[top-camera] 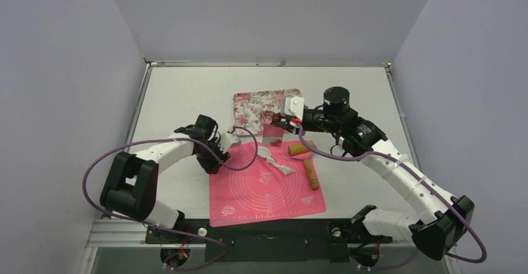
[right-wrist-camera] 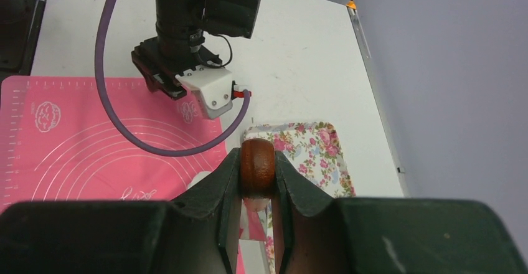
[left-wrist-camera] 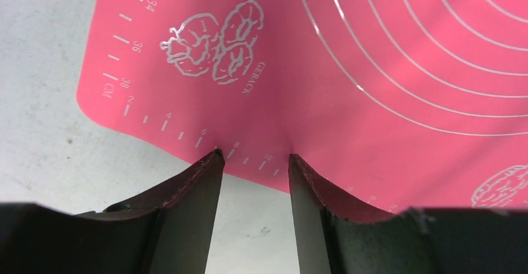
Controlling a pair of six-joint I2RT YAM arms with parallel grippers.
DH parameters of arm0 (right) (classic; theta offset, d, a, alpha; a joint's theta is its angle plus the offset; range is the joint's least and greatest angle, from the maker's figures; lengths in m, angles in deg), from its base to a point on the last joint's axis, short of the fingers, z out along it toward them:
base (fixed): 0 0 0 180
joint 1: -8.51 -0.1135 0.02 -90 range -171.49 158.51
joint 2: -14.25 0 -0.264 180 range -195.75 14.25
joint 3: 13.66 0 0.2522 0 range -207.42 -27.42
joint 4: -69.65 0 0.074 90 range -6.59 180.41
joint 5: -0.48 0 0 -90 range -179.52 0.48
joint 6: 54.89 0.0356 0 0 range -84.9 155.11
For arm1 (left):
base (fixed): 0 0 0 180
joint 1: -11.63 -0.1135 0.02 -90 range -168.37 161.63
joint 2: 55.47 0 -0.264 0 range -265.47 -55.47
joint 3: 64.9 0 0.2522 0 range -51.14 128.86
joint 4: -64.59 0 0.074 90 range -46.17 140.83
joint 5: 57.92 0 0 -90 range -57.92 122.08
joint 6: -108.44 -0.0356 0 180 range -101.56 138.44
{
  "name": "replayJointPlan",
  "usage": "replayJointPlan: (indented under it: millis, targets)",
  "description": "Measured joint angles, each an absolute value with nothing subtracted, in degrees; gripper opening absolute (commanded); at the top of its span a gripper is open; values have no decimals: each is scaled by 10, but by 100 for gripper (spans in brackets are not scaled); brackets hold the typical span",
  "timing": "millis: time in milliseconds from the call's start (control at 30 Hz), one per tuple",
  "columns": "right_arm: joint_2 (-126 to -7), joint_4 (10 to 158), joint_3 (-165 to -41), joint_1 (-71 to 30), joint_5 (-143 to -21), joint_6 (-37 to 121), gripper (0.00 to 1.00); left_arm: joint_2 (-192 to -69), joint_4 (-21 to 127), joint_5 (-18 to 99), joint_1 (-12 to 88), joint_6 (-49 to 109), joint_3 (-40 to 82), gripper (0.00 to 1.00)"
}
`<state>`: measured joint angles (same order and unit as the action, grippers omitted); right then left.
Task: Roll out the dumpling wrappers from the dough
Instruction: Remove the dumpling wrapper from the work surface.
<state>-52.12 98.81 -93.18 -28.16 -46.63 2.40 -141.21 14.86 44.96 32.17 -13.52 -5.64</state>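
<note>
left gripper (left-wrist-camera: 252, 159): jaws standing apart, holding nothing, tips sitting at the pink mat's (left-wrist-camera: 373, 68) edge.
right gripper (right-wrist-camera: 257, 155): pinching the wooden knob (right-wrist-camera: 257, 169) of a metal tool, hanging between the floral tray (top-camera: 249, 103) and the mat.
dough (top-camera: 274, 160): lying ragged mid-mat, rolling pin (top-camera: 310, 171) just beside it.
risk: with nothing pinning the mat, it may be sliding under a press; the round knob may be slipping in the pinch.

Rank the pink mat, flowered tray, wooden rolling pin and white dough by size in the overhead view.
1. pink mat
2. flowered tray
3. wooden rolling pin and white dough: too alike to rank.
</note>
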Motion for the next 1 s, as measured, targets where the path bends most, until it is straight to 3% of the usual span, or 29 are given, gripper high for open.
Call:
replayJointPlan:
  millis: [400,1000]
  targets:
    - [-520,1002,-896,-278,-406,-17,0,-1369,149,393,260,-175,-94,42]
    - [-469,1020,-897,-278,-345,-49,0,-1320,86,395,258,-169,-89,42]
